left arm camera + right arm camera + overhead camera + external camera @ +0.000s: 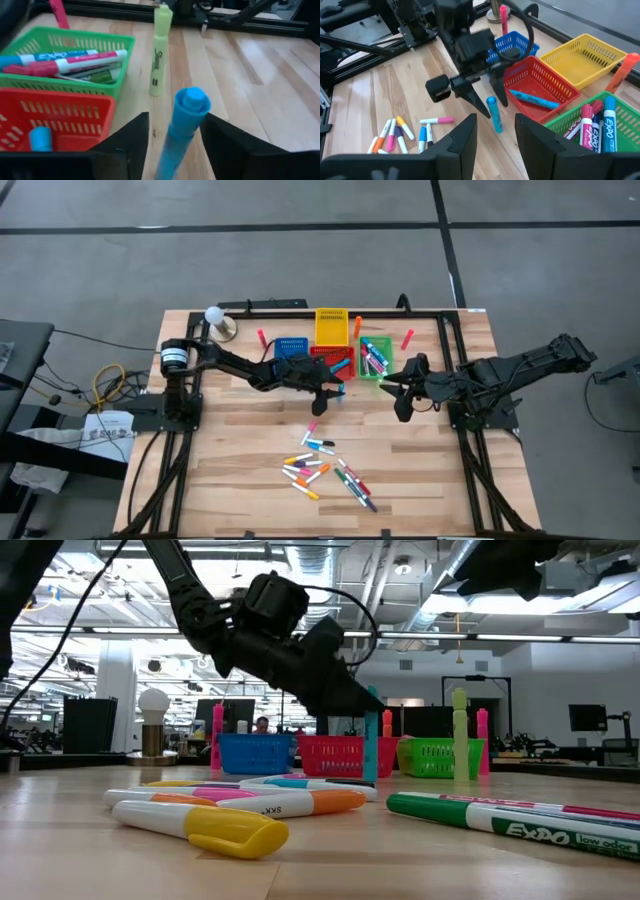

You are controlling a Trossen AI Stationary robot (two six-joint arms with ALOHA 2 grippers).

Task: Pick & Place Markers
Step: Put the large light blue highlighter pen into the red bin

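A blue marker (494, 114) stands on end on the table just in front of the red bin (540, 82); its lower end (498, 128) rests on the wood. My left gripper (485, 97) comes in slanting down from the table's left, one finger on each side of this marker, and a gap shows beside one finger. Farther right, my right gripper (403, 402) hangs open above the table with nothing between its fingers. Several markers (325, 470) lie loose near the front edge. Another blue marker (535, 100) lies in the red bin, and several (65, 62) lie in the green bin (75, 85). My left gripper's fingers (132, 137) flank the upper half of the blue marker (187, 117), which stands nearly upright on the table. I cannot tell whether either finger touches it.
Blue (291, 348), red, yellow (331, 327) and green (375, 358) bins stand in a cluster at the far middle. Single markers stand on end around them: pink (262, 337), orange (357, 327), pink (408, 338), yellow-green (160, 50). A white ball on a stand (218, 320) is at far left.
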